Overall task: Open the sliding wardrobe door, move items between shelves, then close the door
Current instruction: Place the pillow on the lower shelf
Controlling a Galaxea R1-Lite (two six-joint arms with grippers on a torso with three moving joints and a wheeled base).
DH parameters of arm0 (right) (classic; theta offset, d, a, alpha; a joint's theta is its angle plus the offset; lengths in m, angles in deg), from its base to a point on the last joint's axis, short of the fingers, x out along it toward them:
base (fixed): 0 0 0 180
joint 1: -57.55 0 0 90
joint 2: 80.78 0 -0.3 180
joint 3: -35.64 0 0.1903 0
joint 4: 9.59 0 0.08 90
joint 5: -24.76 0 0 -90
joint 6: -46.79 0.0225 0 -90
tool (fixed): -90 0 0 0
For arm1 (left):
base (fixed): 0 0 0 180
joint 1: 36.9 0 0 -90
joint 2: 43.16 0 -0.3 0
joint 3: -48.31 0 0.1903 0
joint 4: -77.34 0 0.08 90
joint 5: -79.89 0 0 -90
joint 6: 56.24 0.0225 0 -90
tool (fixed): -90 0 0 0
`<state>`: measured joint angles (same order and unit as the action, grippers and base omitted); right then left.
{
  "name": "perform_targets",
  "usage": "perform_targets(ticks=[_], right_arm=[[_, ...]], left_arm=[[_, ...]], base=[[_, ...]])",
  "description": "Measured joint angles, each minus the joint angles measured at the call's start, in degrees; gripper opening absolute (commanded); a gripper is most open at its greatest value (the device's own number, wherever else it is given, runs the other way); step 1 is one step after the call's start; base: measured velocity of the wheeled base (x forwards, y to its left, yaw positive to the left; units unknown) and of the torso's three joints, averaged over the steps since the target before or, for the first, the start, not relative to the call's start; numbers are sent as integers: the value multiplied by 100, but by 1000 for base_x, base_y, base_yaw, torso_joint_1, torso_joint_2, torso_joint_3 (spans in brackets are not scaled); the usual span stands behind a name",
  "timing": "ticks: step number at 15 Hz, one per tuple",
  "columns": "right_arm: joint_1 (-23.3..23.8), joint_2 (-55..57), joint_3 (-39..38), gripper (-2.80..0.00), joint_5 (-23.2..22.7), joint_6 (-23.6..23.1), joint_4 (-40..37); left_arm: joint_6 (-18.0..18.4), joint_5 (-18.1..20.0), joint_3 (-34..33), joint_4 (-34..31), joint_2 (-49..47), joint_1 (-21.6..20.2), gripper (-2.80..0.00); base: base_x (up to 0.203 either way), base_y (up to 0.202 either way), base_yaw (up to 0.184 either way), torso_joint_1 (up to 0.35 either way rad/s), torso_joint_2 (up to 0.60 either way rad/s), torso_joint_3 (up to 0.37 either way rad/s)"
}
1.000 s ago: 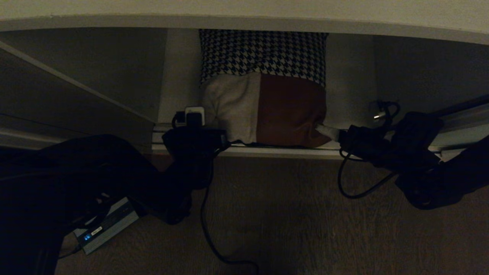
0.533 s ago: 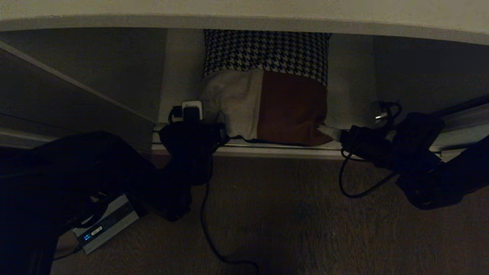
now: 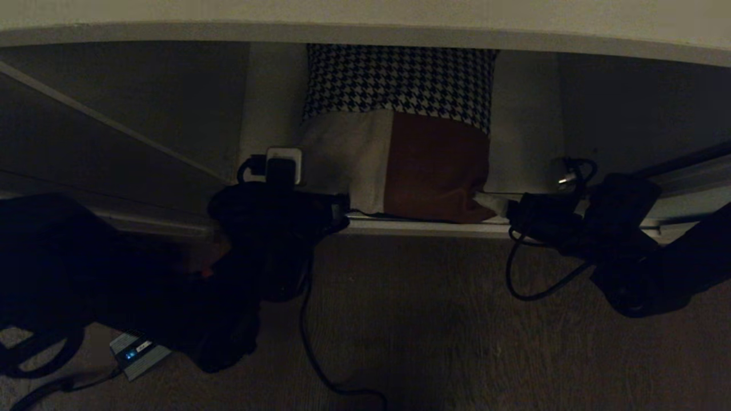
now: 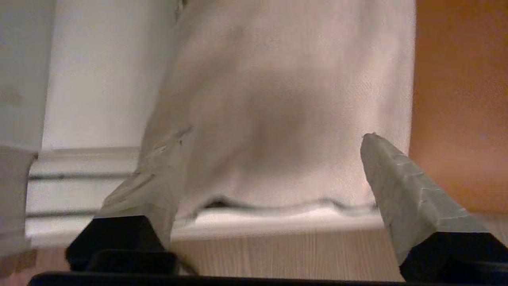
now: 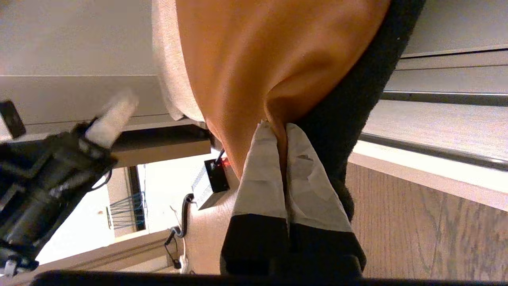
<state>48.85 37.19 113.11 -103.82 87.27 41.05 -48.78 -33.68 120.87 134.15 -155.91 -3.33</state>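
The cushion (image 3: 397,137) stands on the bottom shelf (image 3: 422,228). The right end effector (image 5: 279,133) pinches its near right corner; the left end effector (image 4: 270,186) gapes, released, at its left corner.

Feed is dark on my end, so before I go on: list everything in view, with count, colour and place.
cushion: one, beige, rust-brown and black-and-white houndstooth, on the bottom shelf, leaning back.
bottom shelf: one, off-white, front edge just above the floor.
upper shelf: one, off-white, across the top of the head view.
sliding tracks: grey, along the wardrobe's front edge.
floor: dark wood-grain, in front of the wardrobe.
metal box: one, silver with a blue light, on the floor to the left.
left gripper: open, in front of the cushion's beige corner, not holding it.
right gripper: shut on the cushion's rust-brown corner.
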Motion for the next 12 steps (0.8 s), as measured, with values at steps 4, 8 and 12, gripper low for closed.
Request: perform_targets(ticks=[4,8,12], right_arm=[[-8,-13,-9,-280,-5,-2,0],[-6,-13,13,-280,-5,0,0],[-30,-11,-8,-280,-2,-27,16]], left_arm=[[-104,50,-533,-100,238,212,-280],[-806,271,-731,-778,263,497,-280],[-1238,562,-646,-1191,-99,590,-280]], base=[[0,0,0,0,0,0],[0,0,0,0,0,0],[0,0,0,0,0,0]])
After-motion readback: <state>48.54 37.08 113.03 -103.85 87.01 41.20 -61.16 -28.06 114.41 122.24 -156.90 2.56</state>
